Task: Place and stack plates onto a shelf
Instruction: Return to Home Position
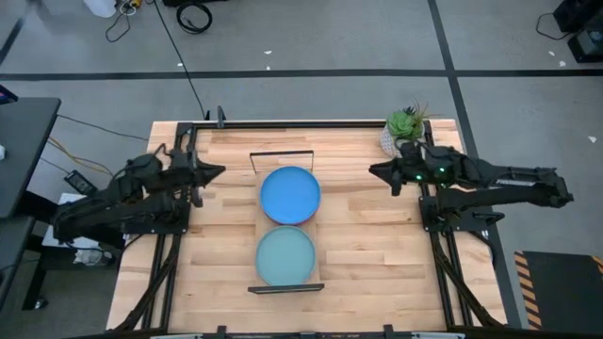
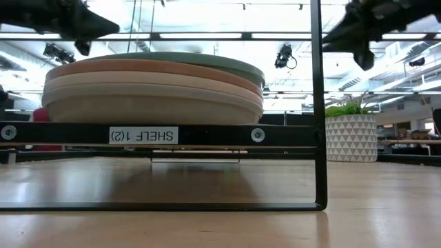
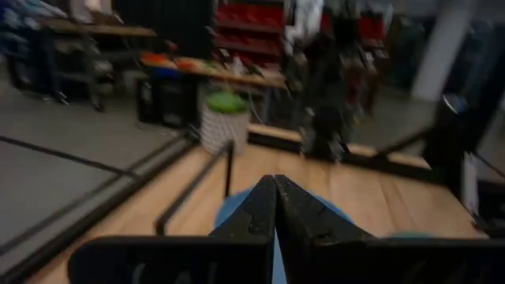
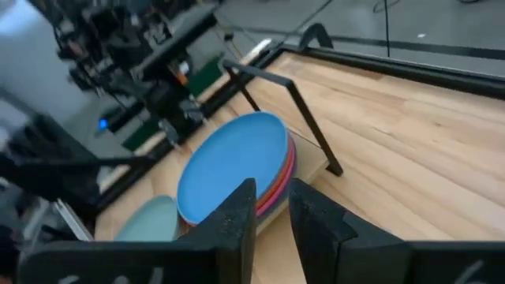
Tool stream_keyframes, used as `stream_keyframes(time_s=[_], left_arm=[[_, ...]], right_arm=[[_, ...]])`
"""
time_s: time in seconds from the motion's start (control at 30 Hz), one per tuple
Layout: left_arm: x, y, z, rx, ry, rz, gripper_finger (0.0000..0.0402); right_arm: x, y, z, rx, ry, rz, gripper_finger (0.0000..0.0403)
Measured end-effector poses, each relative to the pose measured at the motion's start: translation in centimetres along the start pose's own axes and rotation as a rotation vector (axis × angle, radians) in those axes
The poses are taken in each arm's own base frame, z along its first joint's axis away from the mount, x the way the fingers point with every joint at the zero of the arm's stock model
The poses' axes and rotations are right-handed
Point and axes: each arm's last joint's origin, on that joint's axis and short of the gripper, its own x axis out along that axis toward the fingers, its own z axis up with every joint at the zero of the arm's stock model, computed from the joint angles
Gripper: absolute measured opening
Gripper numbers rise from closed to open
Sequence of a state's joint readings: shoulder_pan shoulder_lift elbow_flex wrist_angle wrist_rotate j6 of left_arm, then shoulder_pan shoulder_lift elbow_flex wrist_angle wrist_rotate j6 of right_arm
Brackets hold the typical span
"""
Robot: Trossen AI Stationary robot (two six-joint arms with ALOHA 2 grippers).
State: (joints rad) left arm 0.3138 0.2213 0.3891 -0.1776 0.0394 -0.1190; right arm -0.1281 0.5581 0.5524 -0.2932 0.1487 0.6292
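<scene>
The shelf [image 1: 317, 229] lies in the middle of the table with black wire frames at its far and near ends. It carries two stacks of plates. The far stack is topped by a bright blue plate [image 1: 290, 195] [image 4: 233, 162], with magenta and orange rims [image 4: 289, 170] beneath. The near stack is topped by a pale teal plate [image 1: 285, 255] [image 2: 207, 59], with terracotta, cream and grey-beige plates under it in the low view. My left gripper [image 1: 219, 172] [image 3: 274, 189] hovers shut, left of the far stack. My right gripper [image 1: 375, 170] [image 4: 272, 201] hovers right of it, open by a narrow gap.
A small white plant pot [image 1: 398, 139] [image 2: 351, 136] with a green plant stands at the table's far right, close behind my right arm. Bare tabletop [image 1: 377, 245] lies on either side of the shelf. The shelf's near wire frame [image 2: 318, 103] stands upright in the low view.
</scene>
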Motion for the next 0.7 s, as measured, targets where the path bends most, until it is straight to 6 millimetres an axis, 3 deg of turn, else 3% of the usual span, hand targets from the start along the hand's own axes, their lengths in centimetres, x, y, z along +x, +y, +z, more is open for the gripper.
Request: stream_keyframes(time_s=[0.3, 0.47, 0.7], left_arm=[[-3.2, 0.4, -0.2, -0.058, -0.152, 0.137, 0.0007], [-2.9, 0.4, -0.6, -0.065, -0.131, 0.152, 0.0007], [-1.8, 0.8, -2.6, -0.152, -0.118, 0.158, 0.0007]], right_arm=[[-2.4, -3.2, -3.5, 0.126, -0.117, 0.022, 0.0053], [-2.6, -4.5, -5.0, 0.147, -0.168, 0.01, 0.0046], [-1.9, -5.9, -7.2, 0.19, -0.167, 0.021, 0.0045]])
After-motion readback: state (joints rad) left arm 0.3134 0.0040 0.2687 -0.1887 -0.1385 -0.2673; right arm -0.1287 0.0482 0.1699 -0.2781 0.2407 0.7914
